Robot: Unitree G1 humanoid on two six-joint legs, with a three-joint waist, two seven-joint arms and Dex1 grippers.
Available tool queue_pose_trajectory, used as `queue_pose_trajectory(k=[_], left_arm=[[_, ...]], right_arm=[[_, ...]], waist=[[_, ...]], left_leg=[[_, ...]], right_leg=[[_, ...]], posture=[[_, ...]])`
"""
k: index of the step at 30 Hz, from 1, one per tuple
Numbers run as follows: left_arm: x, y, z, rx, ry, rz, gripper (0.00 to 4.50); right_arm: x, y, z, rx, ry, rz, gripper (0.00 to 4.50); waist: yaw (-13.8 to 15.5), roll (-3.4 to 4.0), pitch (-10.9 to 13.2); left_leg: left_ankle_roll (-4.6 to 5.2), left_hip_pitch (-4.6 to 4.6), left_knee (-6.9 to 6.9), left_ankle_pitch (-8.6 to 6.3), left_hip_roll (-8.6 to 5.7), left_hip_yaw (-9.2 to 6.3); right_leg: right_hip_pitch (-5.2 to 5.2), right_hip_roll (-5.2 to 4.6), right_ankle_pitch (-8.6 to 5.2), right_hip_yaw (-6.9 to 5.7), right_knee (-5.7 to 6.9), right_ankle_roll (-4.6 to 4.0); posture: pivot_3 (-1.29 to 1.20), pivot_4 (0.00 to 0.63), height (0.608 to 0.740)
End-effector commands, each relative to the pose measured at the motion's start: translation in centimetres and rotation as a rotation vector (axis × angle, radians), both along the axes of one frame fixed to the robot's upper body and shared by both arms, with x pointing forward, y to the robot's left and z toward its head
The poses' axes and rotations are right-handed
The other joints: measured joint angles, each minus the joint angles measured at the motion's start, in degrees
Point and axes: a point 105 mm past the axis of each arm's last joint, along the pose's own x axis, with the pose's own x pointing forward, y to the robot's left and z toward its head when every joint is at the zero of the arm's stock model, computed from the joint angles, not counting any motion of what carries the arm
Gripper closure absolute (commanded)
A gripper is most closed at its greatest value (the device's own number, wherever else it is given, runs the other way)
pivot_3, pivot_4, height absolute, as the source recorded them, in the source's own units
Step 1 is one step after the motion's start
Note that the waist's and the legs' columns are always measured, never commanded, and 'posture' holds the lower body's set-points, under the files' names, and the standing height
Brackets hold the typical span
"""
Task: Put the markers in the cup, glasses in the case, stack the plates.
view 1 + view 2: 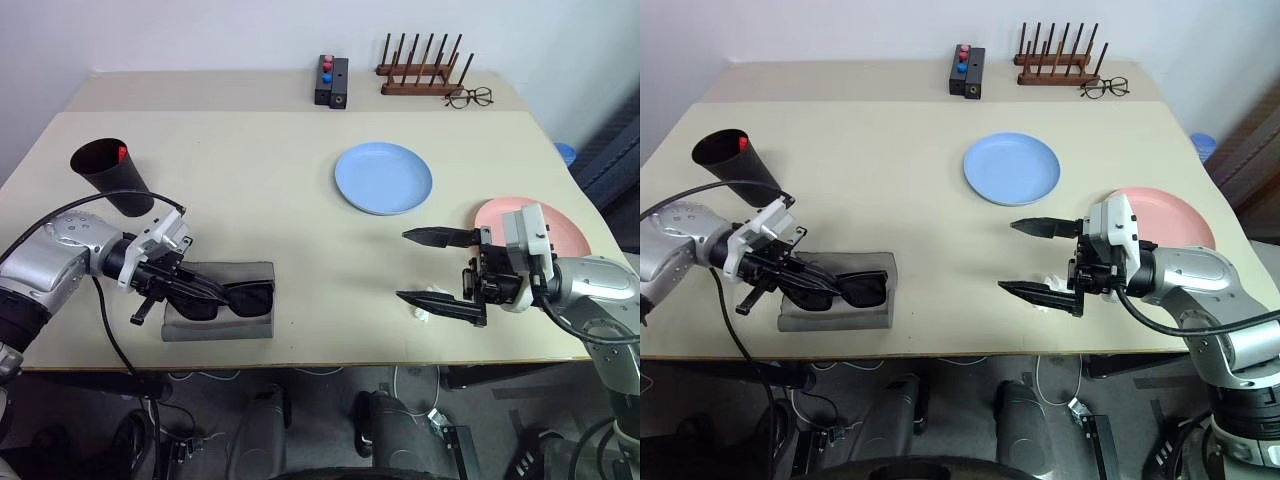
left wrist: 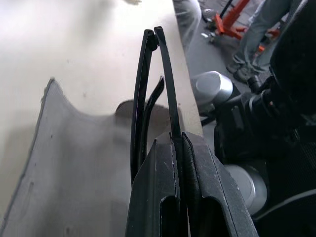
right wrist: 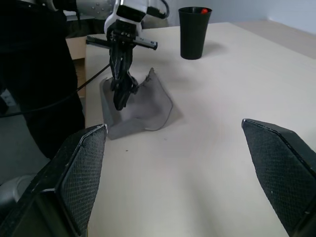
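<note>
Sunglasses sit nearest to us, lying over the grey case close to the near edge of the table, and we see our left gripper clamped tight on them at their left end, its two black fingers pressed together around the folded black arms, as the left wrist view shows with the thin arms running out past the fingertips above the grey fabric. Across on the right, at about the same depth, our right gripper points toward the left with its jaws spread wide and nothing between them; a small white scrap lies on the table just beside its lower finger. Just behind that gripper we find the pink plate, partly hidden by the wrist, near the right edge. Farther in, the light blue plate lies on its own near the middle, well apart from the pink one. On the left, behind our left arm, the black cup stands with a red-capped marker showing inside its rim. At the far edge we see a small black box with red and blue buttons, a wooden rack and wire-framed eyeglasses beside it.
</note>
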Motion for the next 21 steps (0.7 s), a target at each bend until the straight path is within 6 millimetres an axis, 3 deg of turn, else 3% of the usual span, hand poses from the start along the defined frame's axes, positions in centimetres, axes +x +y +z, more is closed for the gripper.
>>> queue_pose_trajectory(k=[1,6,13,19,21], left_arm=[[0.2,0.3,0.3,0.021,-0.020,0.002,4.49],[0.0,0.5,-0.2,0.037,-0.002,0.003,4.49],[-0.4,0.7,-2.4,0.087,0.023,-0.022,4.49],[0.1,0.5,-2.2,0.059,0.036,0.002,4.49],[0.1,0.3,-2.3,0.050,0.064,0.009,3.77]], right_arm=[[-0.5,0.4,1.2,0.008,-0.061,0.012,0.00],[-0.5,0.4,1.2,0.010,-0.056,0.005,0.00],[-0.4,0.7,1.3,0.015,-0.057,0.001,0.00],[-0.3,0.7,1.5,0.016,-0.060,-0.009,0.00],[-0.3,0.7,1.5,0.015,-0.060,-0.011,0.00]], waist=[[0.02,0.00,0.00],[0.06,0.00,0.00],[0.03,0.00,0.00],[0.06,0.00,0.00],[0.06,0.00,0.00]], left_leg=[[0.00,0.00,0.00,0.00,0.00,0.00],[0.00,-0.01,0.01,0.00,0.00,0.00],[0.00,0.00,0.00,0.00,0.00,0.00],[0.00,-0.01,0.01,0.00,0.00,0.00],[0.00,-0.01,0.01,0.00,0.00,0.00]], right_leg=[[0.00,0.00,0.00,0.00,0.00,0.00],[0.00,-0.01,0.00,0.00,-0.01,0.00],[0.00,0.00,0.00,0.00,-0.01,0.00],[0.00,-0.01,0.00,0.00,-0.01,0.00],[0.00,-0.01,0.00,0.00,0.00,-0.01]], posture=[[0.00,0.150,0.740],[0.00,0.150,0.740],[0.00,0.150,0.740],[0.00,0.150,0.740],[0.00,0.150,0.740]])
